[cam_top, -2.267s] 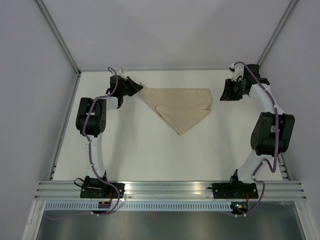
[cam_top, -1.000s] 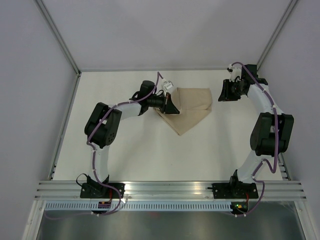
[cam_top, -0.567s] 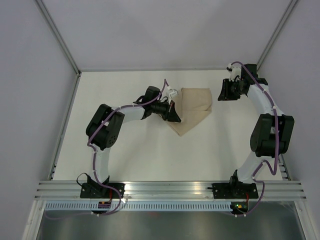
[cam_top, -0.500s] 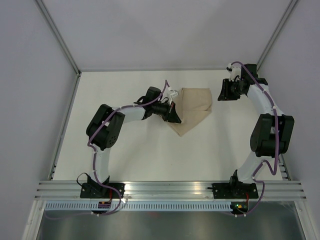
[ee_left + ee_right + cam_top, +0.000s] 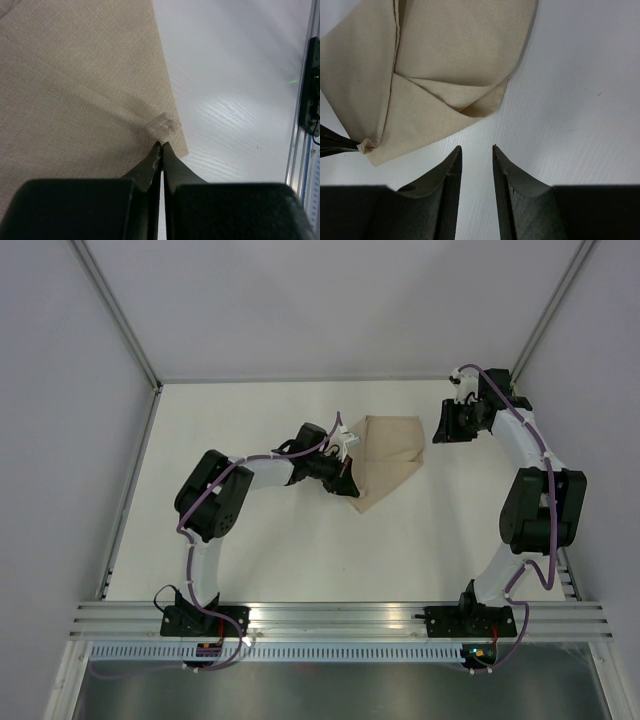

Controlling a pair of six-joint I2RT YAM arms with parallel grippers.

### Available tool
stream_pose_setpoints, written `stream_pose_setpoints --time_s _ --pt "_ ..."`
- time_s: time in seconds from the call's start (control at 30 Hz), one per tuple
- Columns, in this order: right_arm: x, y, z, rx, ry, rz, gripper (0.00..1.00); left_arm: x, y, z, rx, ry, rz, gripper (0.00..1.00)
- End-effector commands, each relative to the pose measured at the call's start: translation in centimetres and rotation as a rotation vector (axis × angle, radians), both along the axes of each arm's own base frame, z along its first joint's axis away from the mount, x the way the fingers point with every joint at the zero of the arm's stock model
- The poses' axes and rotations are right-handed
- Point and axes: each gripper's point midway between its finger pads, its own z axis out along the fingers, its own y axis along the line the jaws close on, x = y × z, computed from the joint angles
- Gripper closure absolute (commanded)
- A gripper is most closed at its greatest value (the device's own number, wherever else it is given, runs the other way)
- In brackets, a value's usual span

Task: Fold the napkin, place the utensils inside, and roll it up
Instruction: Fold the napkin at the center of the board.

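**Folding under way; fork and roll yet to come**

The napkin [image 5: 388, 455] lies on the bench [image 5: 250, 540] in several layers. It is no flat square: from my right wrist view I see one flap lying across another, with a crease running down its left part and a small triangular pocket near its lower edge. I judge the fold part-made rather than finished, since the outline is uneven and comes to a point on the side nearest my bases.

My left claw [image 5: 161, 146] is at that near-left point of the napkin. Its fingers are pressed together with no gap I can see, and a small doubled-over corner tip [image 5: 162, 126] of the cloth sits right at their ends. I take it that I have that corner pinched, though the grip is at the very tips and looks slight.

My right claw [image 5: 476, 148] hangs just off the napkin's right edge, apart from the cloth, fingers spread a little with only bare bench between them. It holds nothing.

I cannot find the fork in any view, neither on the napkin nor beside it.

By my reckoning the first step is partly done. Squaring off the fold, laying the fork inside and rolling the cloth up all remain.
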Motion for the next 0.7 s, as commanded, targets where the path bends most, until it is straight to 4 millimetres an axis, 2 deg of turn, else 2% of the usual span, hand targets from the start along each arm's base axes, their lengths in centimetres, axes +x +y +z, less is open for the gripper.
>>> stream_pose_setpoints --time_s 0.0,0.13,0.23,0.27,0.4,0.67 --pt "0.4 0.3 1.2 -0.01 -0.046 0.006 0.63 -0.3 0.1 0.5 0.026 -0.088 -0.028 0.96" --pt "0.4 0.4 1.1 -0.014 -0.042 0.006 0.63 -0.4 0.1 0.1 0.054 -0.108 -0.024 0.88" --pt "0.5 0.4 1.1 -0.02 -0.043 0.001 0.63 -0.2 0.0 0.5 0.057 -0.127 -0.018 0.75" --pt "0.5 0.5 0.9 -0.024 -0.037 0.002 0.63 -0.1 0.0 0.7 0.057 -0.132 -0.014 0.65" --pt "0.4 0.4 1.1 -0.034 -0.039 0.001 0.63 0.3 -0.3 1.6 0.047 -0.159 -0.004 0.5" --pt "0.6 0.3 0.7 -0.045 -0.036 0.002 0.64 1.9 -1.5 7.3 -0.05 -0.262 0.029 0.43"
